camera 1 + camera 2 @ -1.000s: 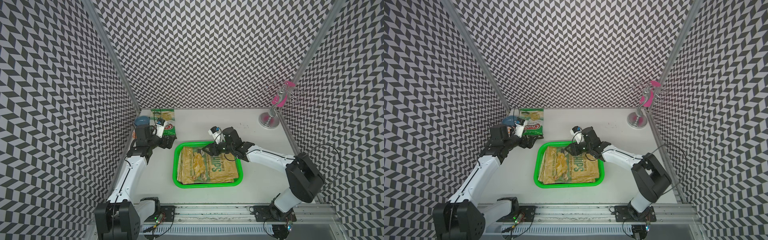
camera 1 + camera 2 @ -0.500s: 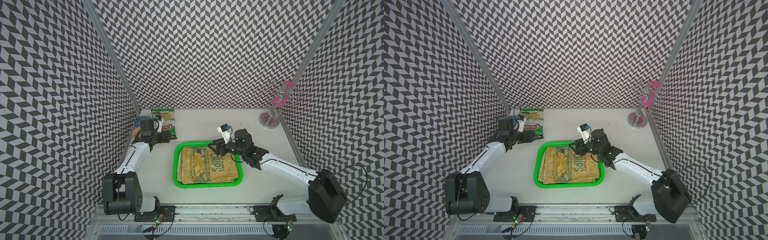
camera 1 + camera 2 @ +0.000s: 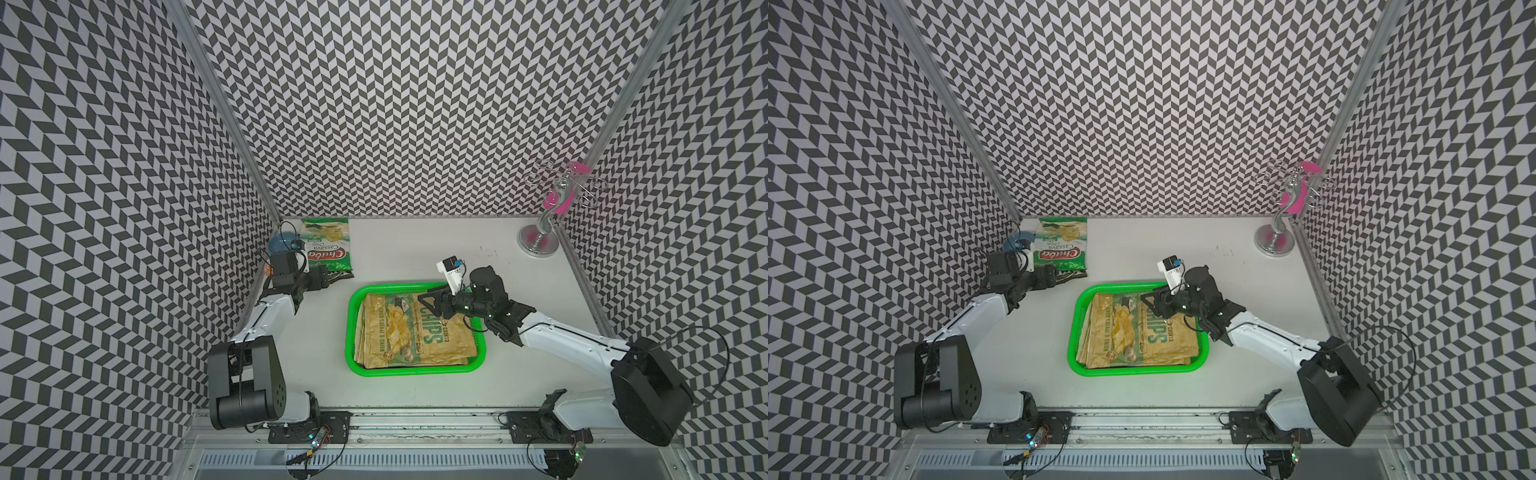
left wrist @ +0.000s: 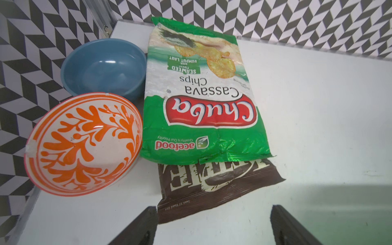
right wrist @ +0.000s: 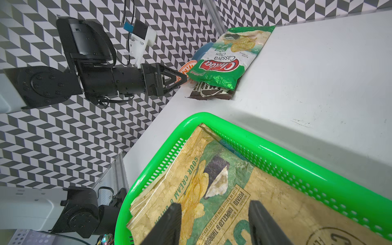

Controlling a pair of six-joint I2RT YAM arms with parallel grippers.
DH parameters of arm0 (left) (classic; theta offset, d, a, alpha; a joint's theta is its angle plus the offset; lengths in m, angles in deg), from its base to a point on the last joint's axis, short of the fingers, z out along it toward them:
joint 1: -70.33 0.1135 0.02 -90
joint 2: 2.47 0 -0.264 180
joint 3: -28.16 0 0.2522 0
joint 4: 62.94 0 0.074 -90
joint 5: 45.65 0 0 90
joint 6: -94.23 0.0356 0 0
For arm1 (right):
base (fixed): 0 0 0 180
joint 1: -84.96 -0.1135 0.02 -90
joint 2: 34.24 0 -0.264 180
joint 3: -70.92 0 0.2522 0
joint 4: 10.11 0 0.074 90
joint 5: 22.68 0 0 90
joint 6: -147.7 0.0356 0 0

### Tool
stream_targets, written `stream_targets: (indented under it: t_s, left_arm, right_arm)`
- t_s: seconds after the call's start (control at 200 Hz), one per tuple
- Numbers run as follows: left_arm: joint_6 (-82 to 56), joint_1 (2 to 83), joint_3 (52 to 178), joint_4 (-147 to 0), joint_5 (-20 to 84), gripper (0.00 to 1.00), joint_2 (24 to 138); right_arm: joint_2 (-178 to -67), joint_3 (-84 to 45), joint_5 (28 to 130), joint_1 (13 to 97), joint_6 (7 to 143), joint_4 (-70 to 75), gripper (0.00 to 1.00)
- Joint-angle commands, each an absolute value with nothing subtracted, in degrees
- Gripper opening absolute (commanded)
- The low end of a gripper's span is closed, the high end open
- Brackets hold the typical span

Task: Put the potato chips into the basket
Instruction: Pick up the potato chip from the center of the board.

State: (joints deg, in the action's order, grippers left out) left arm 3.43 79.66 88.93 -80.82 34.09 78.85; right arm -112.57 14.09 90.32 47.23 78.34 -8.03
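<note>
The left end effector (image 4: 213, 222), spread and empty, faces the Kettle bag (image 4: 212, 184) just ahead, near the table's (image 4: 318, 127) far-left corner. The bag runs lengthwise away, under the Chuba bag (image 4: 201, 118).

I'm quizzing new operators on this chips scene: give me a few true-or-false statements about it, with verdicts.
1. The Chuba bag lies in the basket. False: it lies on the table, outside the basket.
2. The Chuba bag lies partly on top of the Kettle bag. True.
3. The right pincer grips a bag. False: the right pincer hangs over the basket with its jaws apart and nothing between them.
4. A blue bowl and an orange bowl stand beside the Chuba bag. True.
5. Tan CHIPS bags lie stacked in the basket. True.
</note>
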Motion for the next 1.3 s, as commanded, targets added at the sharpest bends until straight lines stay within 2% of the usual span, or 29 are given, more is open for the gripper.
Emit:
stream_targets:
  t_s: [0.0,0.821,1.207,1.297]
  left_arm:
    - [-0.98,80.64,87.57,-73.48,32.75,0.86,79.03]
    - [-6.96,81.99,89.27,-67.51,32.54,0.83,90.35]
    - [-9.65,81.84,91.48,-63.58,29.48,0.78,93.22]
    - [-10.66,81.68,91.76,-62.83,28.62,0.74,93.85]
  right_arm:
    - [-110.40,14.27,90.19,47.43,77.94,-11.29,0.55]
    - [-108.30,14.80,89.97,47.43,78.69,-10.21,0.55]
    - [-107.33,14.88,89.78,47.42,78.92,-9.92,0.54]
    - [-107.21,14.60,89.90,47.43,78.96,-9.69,0.54]
